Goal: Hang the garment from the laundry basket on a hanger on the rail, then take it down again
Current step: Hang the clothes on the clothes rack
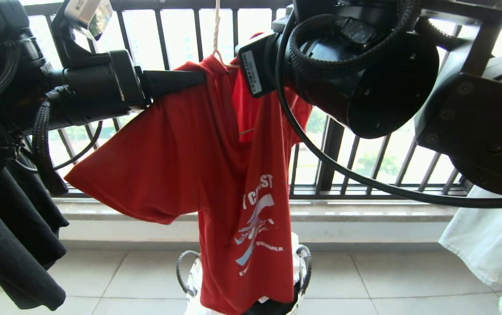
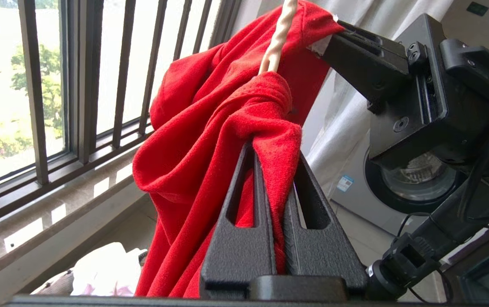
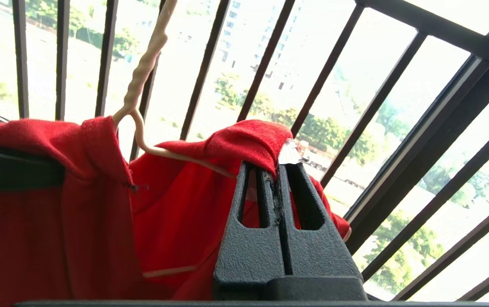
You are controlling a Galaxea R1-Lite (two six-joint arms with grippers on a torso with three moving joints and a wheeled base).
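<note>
From the head camera you see the red T-shirt [image 1: 216, 175] hanging in front of the black barred window railing [image 1: 364, 166], its neck up at the thin white hanger [image 1: 218, 54] and its hem dropping into the laundry basket [image 1: 303, 267] on the tiled floor; the left gripper [image 1: 200, 78] reaches in level from the left and pinches the shirt's shoulder just beside the hanger's stem; the right arm crowds the upper right of this view, with its fingertips hidden behind the cloth; a black garment [image 1: 10, 236] hangs at far left and a pale garment [image 1: 482, 240] at far right. In the left wrist view, you find the left gripper [image 2: 272, 149] clamped together on a fold of the red T-shirt [image 2: 210, 140], right below the twisted hanger [image 2: 278, 38] stem. In the right wrist view, you see the right gripper [image 3: 276, 170] pressed shut on the red T-shirt [image 3: 244, 143] at the neckline, where the hanger [image 3: 142, 72] wire runs under the cloth.
</note>
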